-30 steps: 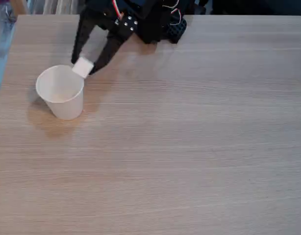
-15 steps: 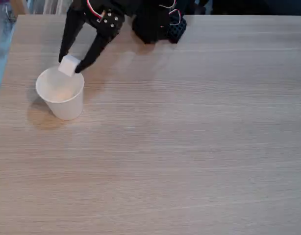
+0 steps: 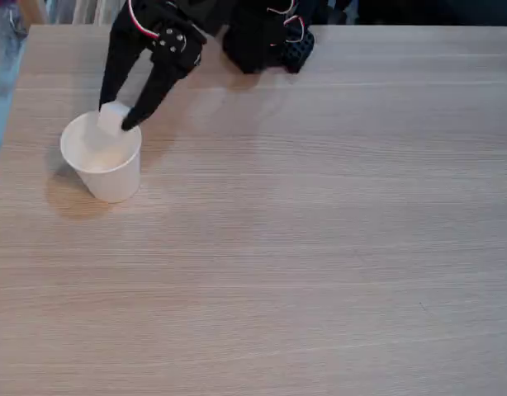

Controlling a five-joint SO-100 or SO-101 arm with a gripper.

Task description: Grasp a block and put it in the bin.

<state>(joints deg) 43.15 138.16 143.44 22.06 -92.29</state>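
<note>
1. White against the black fingers, the block (image 3: 113, 117) sat pinched between the two tips of the pincer (image 3: 115, 116), which was clenched on it from either side.
2. Its position was at the far edge of the bin (image 3: 102, 156), overlapping the rim in the fixed view; whether it was fully over the opening or partly behind the rim could not be told from this angle.
3. Standing upright on the pale wood-grain counter (image 3: 319, 247), the bin had its wide mouth turned up, which suited a drop from above.
4. Both fingers slanted down and leftward from the arm's dark body at the counter's far edge, likely so the block hung clear above the rim.
5. Judged from this, the carry looked nearly finished and the release was not yet done.
</note>
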